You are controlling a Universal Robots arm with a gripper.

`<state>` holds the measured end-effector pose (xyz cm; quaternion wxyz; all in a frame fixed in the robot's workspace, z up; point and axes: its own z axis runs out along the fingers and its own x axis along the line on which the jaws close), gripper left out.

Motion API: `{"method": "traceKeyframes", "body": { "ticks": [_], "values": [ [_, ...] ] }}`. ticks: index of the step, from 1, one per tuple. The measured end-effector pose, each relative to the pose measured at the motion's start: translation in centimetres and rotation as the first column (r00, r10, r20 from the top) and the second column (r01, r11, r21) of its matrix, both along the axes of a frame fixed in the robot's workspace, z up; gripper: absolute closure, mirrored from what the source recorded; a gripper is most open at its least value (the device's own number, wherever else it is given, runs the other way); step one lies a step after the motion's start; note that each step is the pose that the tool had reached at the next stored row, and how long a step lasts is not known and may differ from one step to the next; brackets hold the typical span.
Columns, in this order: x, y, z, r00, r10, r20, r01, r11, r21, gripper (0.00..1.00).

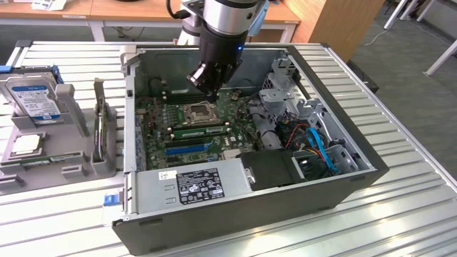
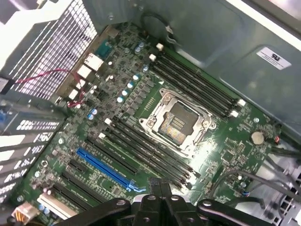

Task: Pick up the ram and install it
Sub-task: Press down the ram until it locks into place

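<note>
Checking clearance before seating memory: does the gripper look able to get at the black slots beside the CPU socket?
Probably yes: the gripper hangs inside the open case, over the motherboard near the black slots, with nothing visibly between them.

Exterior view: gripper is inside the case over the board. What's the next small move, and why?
Probably shift the gripper over the ram and press down gently. Its fingers are shut on nothing, it hangs above the CPU socket, and the green stick already lies along a slot beside that socket. Whether it is fully seated I can't tell.
</note>
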<state>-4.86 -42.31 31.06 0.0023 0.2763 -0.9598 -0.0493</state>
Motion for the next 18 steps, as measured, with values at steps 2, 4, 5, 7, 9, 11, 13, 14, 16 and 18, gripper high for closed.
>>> {"method": "traceKeyframes", "body": {
  "ticks": [2,4,5,7,9,11,13,14,16,18],
  "values": [
    [0.00,-0.01,0.00,0.9998,-0.017,-0.0074,0.017,0.9999,-0.0002,0.90],
    [-0.01,0.00,-0.01,0.9993,-0.034,-0.0121,0.034,0.9994,-0.0001,0.90],
    [-0.01,0.00,-0.01,0.9989,-0.044,-0.0135,0.044,0.9990,-0.0003,0.90],
    [0.00,0.00,-0.04,0.9976,-0.068,-0.0146,0.068,0.9977,-0.0001,0.90],
    [0.01,0.00,-0.06,0.9951,-0.098,-0.0147,0.098,0.9952,-0.0002,0.90],
    [0.00,0.00,-0.09,0.9914,-0.130,-0.0147,0.130,0.9915,-0.0003,0.90],
    [0.01,0.00,-0.13,0.9868,-0.161,-0.0148,0.161,0.9869,-0.0002,0.90],
    [0.00,0.00,-0.14,0.9841,-0.177,-0.0149,0.177,0.9842,-0.0003,0.90],
    [0.00,0.00,-0.17,0.9778,-0.209,-0.0150,0.209,0.9779,-0.0003,0.90],
    [0.00,-0.01,-0.20,0.9708,-0.239,-0.0155,0.239,0.9710,-0.0007,0.90]
  ]
}}
